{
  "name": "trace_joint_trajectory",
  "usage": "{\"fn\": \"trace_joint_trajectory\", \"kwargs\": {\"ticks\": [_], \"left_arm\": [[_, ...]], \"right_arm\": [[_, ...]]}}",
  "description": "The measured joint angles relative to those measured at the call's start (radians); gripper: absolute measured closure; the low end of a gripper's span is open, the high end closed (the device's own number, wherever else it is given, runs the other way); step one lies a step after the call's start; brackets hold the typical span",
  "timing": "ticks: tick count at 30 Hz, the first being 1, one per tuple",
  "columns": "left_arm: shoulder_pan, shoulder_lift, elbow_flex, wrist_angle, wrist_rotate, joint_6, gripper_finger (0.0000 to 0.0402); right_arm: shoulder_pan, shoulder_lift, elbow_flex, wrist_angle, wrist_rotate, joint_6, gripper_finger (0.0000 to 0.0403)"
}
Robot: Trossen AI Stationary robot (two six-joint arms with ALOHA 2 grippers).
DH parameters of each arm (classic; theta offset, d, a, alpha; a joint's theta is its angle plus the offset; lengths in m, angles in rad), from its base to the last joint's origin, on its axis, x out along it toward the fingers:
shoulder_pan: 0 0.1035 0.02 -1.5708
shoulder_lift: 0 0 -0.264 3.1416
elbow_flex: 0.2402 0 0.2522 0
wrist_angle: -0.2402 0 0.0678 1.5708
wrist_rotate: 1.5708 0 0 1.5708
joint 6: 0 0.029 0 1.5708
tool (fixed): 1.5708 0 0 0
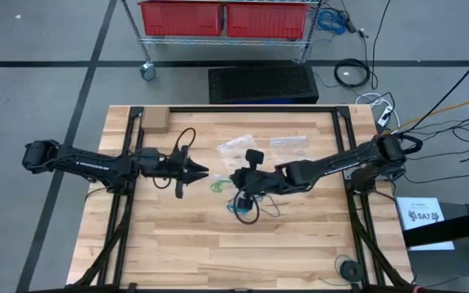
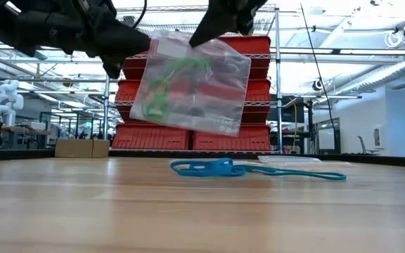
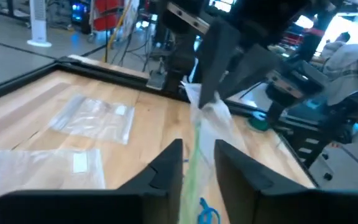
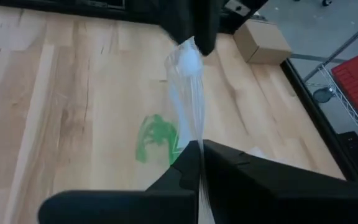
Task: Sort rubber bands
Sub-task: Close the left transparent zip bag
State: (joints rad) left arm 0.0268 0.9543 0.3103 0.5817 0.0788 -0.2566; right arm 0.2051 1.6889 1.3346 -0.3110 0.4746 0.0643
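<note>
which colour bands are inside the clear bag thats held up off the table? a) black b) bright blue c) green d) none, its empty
c: in the low view the clear bag hangs in the air with green rubber bands showing through it, while the blue and teal bands lie loose on the table below.

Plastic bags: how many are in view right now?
3. One bag hangs from the right gripper, beside the left gripper, green bands inside. Two more lie flat on the table. Others may be hidden.
</note>
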Motion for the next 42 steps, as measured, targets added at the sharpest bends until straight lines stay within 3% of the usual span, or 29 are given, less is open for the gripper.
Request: {"fn": "trace_joint_trajectory", "kwargs": {"ticks": [7,27,33,39,42], "left_arm": [[-0.035,0.001,0.000,0.076,0.023,0.000,0.0253],[-0.034,0.116,0.047,0.109,-0.028,-0.018,0.0253],[-0.033,0.152,0.055,0.108,-0.039,-0.016,0.0291],[-0.033,0.153,0.055,0.118,-0.058,0.030,0.0390],[-0.033,0.153,0.055,0.117,-0.057,0.041,0.0396]], "right_arm": [[-0.014,0.001,0.000,-0.002,0.002,-0.002,0.0403],[-0.015,0.001,0.000,0.038,-0.003,-0.028,0.0403],[-0.015,0.001,0.000,0.037,-0.004,-0.028,0.0403],[-0.015,0.001,0.000,0.019,-0.009,-0.021,0.0403],[-0.015,0.001,0.000,0.018,-0.009,0.025,0.0399]]}}
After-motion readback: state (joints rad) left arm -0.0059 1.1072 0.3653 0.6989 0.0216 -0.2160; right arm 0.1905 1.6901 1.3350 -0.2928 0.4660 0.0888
